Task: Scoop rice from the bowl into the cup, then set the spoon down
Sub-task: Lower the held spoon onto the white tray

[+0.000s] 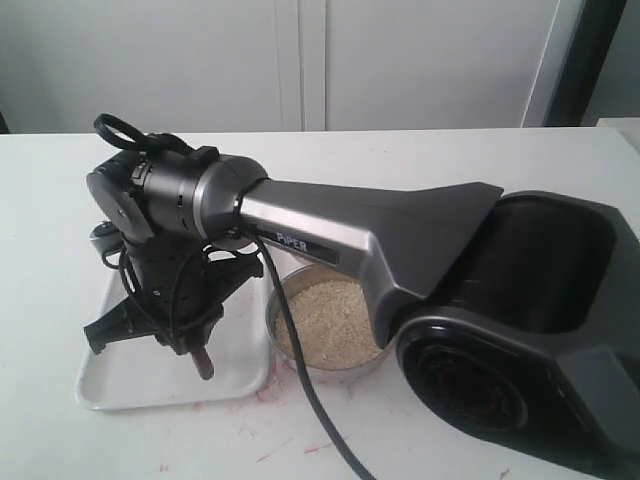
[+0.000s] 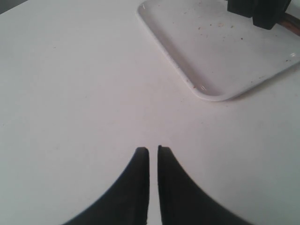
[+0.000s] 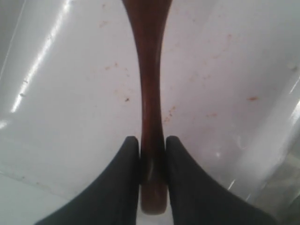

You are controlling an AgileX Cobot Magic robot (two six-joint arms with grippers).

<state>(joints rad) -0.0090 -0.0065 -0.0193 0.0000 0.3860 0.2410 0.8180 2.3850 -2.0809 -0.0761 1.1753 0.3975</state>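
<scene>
My right gripper (image 3: 152,138) is shut on the slender handle of the dark reddish-brown spoon (image 3: 147,70). The spoon stretches away over the floor of the white tray (image 3: 70,93). In the exterior view this gripper (image 1: 195,345) hangs low over the tray (image 1: 120,385), and the end of the spoon (image 1: 205,365) pokes out beneath it. To the right of the tray stands the steel bowl (image 1: 270,318), holding pale rice (image 1: 330,318) and partly covered by the right arm. The cup is out of view. My left gripper (image 2: 153,149) is slightly open and holds nothing, above bare white table.
The right arm's long grey link (image 1: 360,235) crosses above the bowl from its black base (image 1: 520,340) at the right. A black cable (image 1: 300,370) hangs down past the bowl's front. The tray's corner (image 2: 211,51) lies ahead of my left gripper.
</scene>
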